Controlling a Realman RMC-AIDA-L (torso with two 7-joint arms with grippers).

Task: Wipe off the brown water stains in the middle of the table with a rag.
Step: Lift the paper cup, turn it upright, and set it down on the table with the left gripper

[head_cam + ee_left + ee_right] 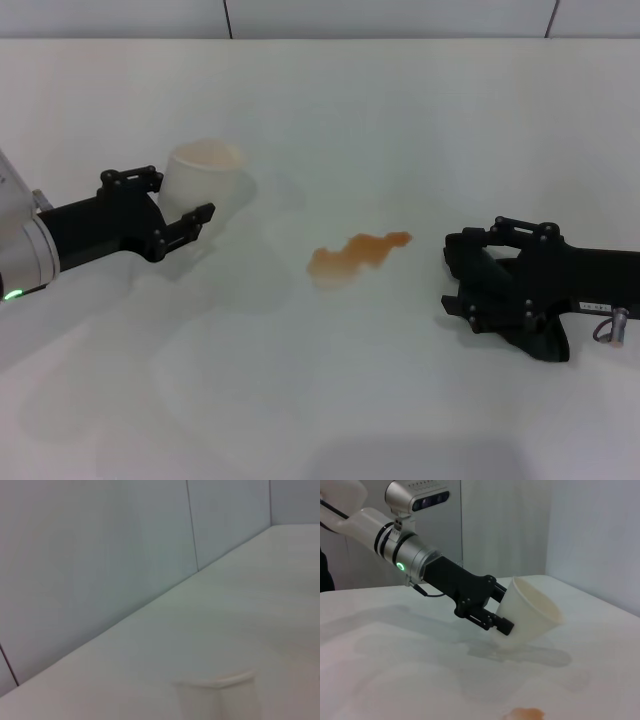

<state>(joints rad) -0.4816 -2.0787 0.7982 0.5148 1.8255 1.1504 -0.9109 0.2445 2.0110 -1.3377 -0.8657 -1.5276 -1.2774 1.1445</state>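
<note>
The brown water stains (pixel 355 252) lie as a wavy orange-brown streak in the middle of the white table (pixel 400 120); their edge also shows in the right wrist view (pixel 522 713). To the right of the stains, my right gripper (pixel 462 276) hovers low over the table, open, a dark lump bulging under it. A hand's width of bare table separates it from the streak. At the left, my left gripper (pixel 176 202) (pixel 492 609) is shut on a whitish cup (pixel 205 178) (pixel 530 612), held tilted above the table.
The table's back edge meets a pale panelled wall (pixel 400 15). In the left wrist view only the cup's rim (pixel 220 682), the tabletop and the wall (pixel 100 555) show. A soft shadow lies on the table under the cup (pixel 520 655).
</note>
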